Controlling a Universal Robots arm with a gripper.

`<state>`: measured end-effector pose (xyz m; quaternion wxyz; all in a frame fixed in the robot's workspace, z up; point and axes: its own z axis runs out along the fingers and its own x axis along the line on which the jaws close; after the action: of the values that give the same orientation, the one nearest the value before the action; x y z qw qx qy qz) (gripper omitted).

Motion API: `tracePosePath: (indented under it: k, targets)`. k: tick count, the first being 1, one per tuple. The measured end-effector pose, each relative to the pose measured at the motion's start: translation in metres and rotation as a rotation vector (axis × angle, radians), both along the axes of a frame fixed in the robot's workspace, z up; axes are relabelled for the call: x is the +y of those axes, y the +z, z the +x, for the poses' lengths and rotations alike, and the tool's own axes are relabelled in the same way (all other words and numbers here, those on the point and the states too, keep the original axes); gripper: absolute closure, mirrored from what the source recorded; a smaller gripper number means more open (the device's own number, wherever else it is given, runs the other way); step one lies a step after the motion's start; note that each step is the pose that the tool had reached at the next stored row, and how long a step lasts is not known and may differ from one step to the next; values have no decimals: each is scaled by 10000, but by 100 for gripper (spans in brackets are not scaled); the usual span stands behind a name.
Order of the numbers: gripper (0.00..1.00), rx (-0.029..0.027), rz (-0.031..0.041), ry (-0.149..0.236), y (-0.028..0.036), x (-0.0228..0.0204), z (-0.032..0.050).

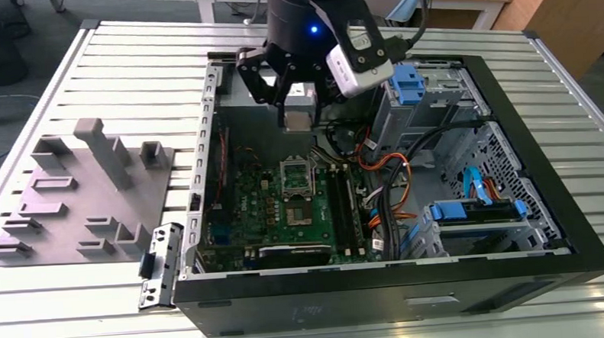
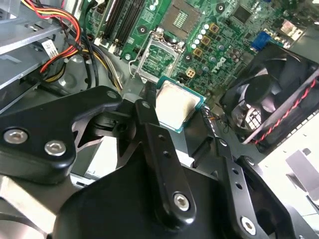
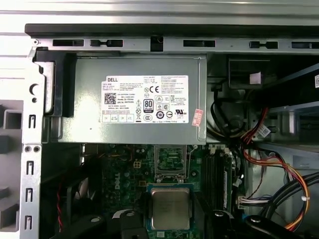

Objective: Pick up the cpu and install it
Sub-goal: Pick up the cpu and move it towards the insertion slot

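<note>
gripper: the gripper (image 1: 297, 117) is pinching the cpu (image 1: 297, 113) by two opposite edges, with a black finger (image 2: 148, 112) pressing on each side.
cpu: it is hanging in the air above the socket (image 1: 295, 175), silvery top facing the cameras in both wrist views (image 3: 170, 208) (image 2: 175, 103), green rim showing round it.
cpu vs socket: the two are apart; the chip is not yet sitting in the socket.
socket: its metal frame (image 3: 170, 162) is lying on the green board inside the case (image 1: 389, 287); in the second wrist view it is showing just beyond the held chip (image 2: 159, 55).
power supply: the grey box with the white label (image 3: 132, 99) is sitting just beside the socket, on the side away from the memory slots' far ends.
memory slots: the black slots (image 1: 345, 205) are running alongside the socket, toward the exterior view's right.
cables: red, orange and yellow wires (image 1: 394, 169) are looping past the memory slots, farther from the socket.
fan: a black fan (image 2: 269, 99) is sitting near the socket on the board's other side.
grey tray: the tray (image 1: 79, 194) is lying well apart from the socket, outside the case on the slatted table (image 1: 124, 70).
</note>
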<state>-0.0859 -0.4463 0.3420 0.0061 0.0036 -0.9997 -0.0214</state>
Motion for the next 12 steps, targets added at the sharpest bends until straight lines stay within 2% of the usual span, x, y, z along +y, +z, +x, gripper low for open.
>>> tracePosePath:
  k: [5, 6, 7, 9, 12]
  targets:
    - [53, -128, 1, 51, -43, -9, -13]
    - [53, -140, 1, 53, -47, -9, -13]
    - [53, -139, -1, 54, -46, -10, -13]
    - [53, -140, 0, 56, -99, -9, -13]
    - [53, -140, 1, 56, -101, -9, -13]
